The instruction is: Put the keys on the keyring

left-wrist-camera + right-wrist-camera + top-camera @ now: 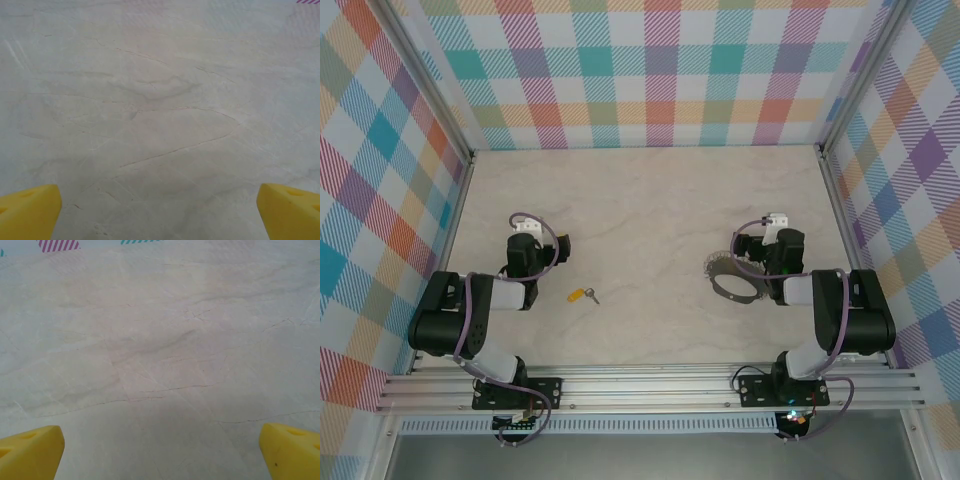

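Note:
A tiny grey key with a separate yellow-orange piece beside it lies on the marble table, just right of my left arm. A broad dark-grey keyring lies by my right arm, partly hidden under its wrist. My left gripper stands open over bare marble, its yellow fingertips wide apart. My right gripper is open too, with yellow fingertips at both lower corners and nothing between them. In the top view both grippers are folded back, the left gripper behind the key, the right gripper beside the ring.
Checked fabric walls with metal frame posts enclose the table on three sides. An aluminium rail carries both arm bases along the near edge. The marble surface stretches between and beyond the arms.

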You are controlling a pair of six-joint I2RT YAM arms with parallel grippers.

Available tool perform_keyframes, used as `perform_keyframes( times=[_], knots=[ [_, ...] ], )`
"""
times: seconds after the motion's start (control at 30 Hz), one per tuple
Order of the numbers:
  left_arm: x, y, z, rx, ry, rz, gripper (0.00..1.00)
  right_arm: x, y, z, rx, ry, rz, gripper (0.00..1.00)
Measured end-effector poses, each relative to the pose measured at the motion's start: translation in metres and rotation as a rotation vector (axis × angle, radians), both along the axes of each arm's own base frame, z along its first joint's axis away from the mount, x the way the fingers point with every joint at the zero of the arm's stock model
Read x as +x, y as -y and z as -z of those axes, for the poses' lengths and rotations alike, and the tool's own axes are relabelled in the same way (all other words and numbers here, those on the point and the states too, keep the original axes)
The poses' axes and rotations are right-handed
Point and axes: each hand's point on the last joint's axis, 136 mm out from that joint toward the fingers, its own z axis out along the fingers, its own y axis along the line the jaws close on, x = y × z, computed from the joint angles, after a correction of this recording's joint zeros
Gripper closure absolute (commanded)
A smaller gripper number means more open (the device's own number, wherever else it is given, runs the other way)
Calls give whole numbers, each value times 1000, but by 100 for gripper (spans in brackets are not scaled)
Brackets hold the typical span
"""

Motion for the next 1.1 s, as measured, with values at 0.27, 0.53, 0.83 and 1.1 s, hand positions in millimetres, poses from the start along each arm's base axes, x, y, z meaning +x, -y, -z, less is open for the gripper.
perform_keyframes(
  times=[0.27,0.53,0.83,1.1],
  knots=[
    [0,0,0,0,0,0,0,0,0,0,0,0,0,0],
    [0,0,0,0,0,0,0,0,0,0,0,0,0,0],
    [0,0,2,1,-11,1,0,0,0,0,0,0,0,0],
    [-1,0,2,1,-13,1,0,0,0,0,1,0,0,0]
  ],
)
